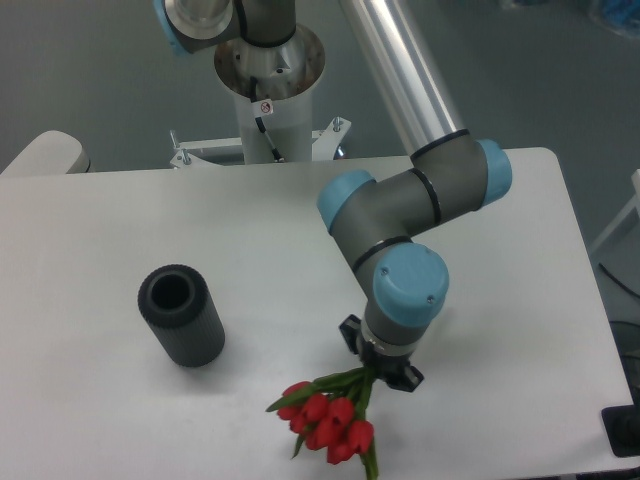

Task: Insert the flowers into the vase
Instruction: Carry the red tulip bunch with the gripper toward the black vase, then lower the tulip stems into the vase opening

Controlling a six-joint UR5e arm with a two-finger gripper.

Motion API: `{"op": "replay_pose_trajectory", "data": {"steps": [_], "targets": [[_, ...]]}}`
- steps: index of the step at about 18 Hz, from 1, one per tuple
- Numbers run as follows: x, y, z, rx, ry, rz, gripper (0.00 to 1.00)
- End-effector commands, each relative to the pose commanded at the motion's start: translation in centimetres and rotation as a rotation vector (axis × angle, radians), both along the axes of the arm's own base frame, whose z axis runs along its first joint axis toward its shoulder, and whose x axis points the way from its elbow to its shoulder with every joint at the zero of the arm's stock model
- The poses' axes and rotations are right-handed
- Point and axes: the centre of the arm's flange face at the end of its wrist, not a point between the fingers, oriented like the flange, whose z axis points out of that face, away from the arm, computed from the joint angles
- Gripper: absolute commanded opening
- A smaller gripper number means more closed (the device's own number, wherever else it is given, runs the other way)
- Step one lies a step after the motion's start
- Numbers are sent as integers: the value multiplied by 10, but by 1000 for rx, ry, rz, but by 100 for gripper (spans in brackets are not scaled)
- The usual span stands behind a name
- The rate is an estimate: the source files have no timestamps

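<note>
Carrying bunch of red tulips with green stems (325,420) in the black two-finger gripper (380,368), clamped on the stems. Dark ribbed cylindrical vase (181,316) stands upright, well apart on white table (150,220). Transport and insertion remain.

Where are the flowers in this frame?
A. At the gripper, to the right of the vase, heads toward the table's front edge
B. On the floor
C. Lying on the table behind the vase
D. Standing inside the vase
A: the flowers hang from the gripper, well right of the empty vase.
</note>
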Motion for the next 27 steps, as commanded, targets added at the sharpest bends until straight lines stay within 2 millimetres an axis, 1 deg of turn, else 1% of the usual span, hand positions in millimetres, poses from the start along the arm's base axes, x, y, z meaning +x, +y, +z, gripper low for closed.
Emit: {"op": "replay_pose_trajectory", "data": {"steps": [3, 6, 8, 10, 12, 14, 16, 17, 19, 21, 23, 26, 27], "targets": [[12, 3, 22, 85, -43, -2, 0], [24, 8, 50, 195, -111, 32, 0], [34, 14, 73, 312, -188, 28, 0], [45, 19, 93, 437, -309, 52, 0], [50, 22, 108, 521, -382, 67, 0], [55, 22, 123, 574, -401, 55, 0], [61, 23, 136, 633, -450, 43, 0], [65, 23, 145, 671, -480, 34, 0], [70, 24, 155, 711, -524, 33, 0], [76, 24, 168, 754, -528, 10, 0], [81, 23, 174, 786, -554, -1, 0], [99, 10, 185, 833, -579, -23, 0], [103, 7, 184, 839, -587, -24, 0]]}}
